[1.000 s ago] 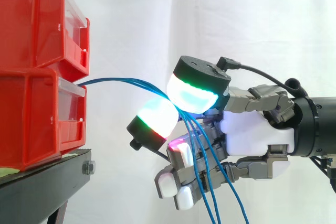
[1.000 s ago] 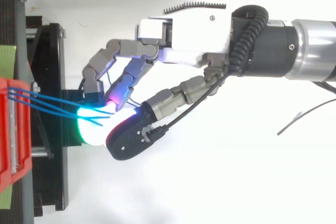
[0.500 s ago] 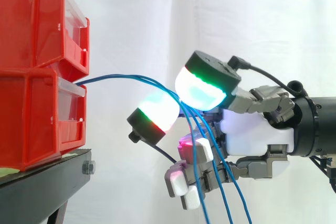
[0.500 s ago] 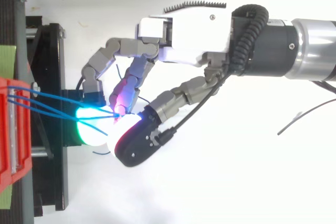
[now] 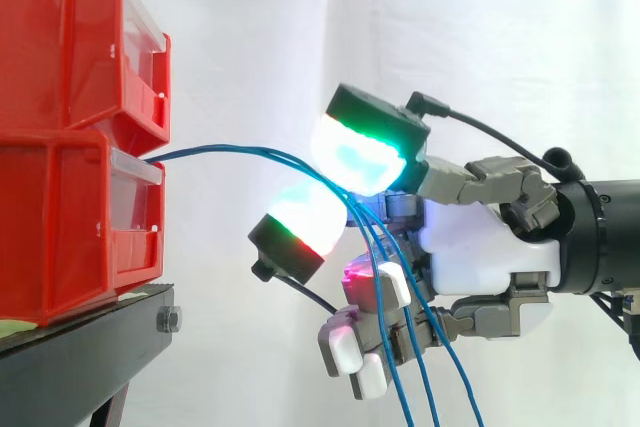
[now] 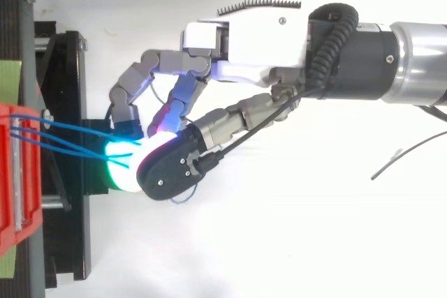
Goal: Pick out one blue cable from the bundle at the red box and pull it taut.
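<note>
**Hand closed on the blue cables, out in front of the red bins**

Nearest the side camera, the hand [image 5: 480, 257] has its thumb bent over. The thumb's big pad, glowing white and green, sits against a second large pad rimmed in green and red. The blue cables [image 5: 230, 152] run between these two pads [image 5: 355, 157], which look pinched shut on the bundle. How many strands are really caught there is hard to tell.

Below the pinch the cables drop steeply across the other fingers [image 5: 350, 347], which are curled in under the palm, and leave by the bottom edge. To the left they run in a shallow arc to the front of the lower bin [image 5: 70, 227], with the upper bin [image 5: 60, 47] stacked on it. Both bins are well apart from the hand. From above, the strands spread slightly between bin and pads.

The bins rest on a black stand [image 5: 90, 347], and a white curtain [image 5: 500, 47] hangs farthest back.
</note>
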